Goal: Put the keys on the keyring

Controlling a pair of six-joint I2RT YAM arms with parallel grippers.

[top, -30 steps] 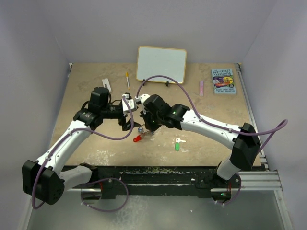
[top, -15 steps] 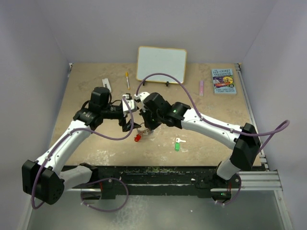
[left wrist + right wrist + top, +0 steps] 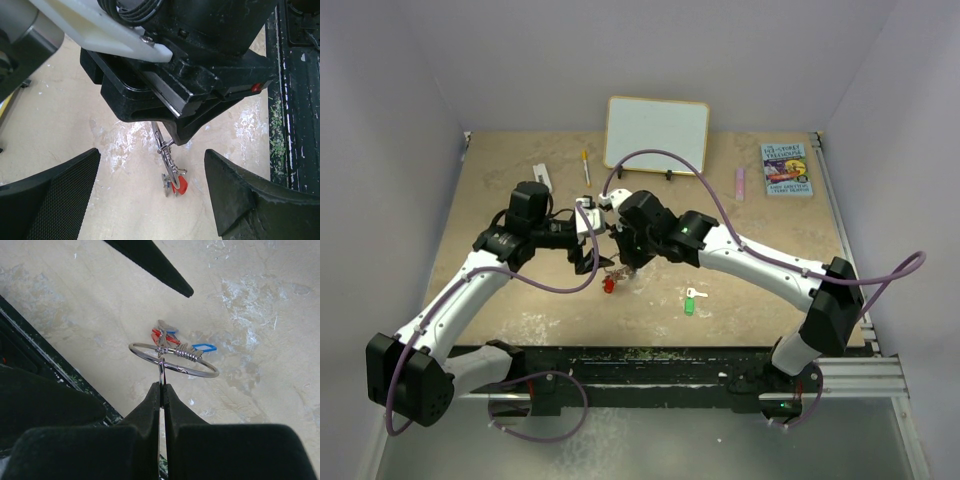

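Left gripper: fingers spread wide, empty. Right gripper: pinched tight on the keyring, with red- and blue-tagged keys hanging from it. Green-tagged key lies loose on the table, at the ring's 4 o'clock.

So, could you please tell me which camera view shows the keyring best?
The right wrist view: the whole keyring shows close up as a full loop. The left wrist view shows it edge-on and partly hidden; the top view shows only a speck.
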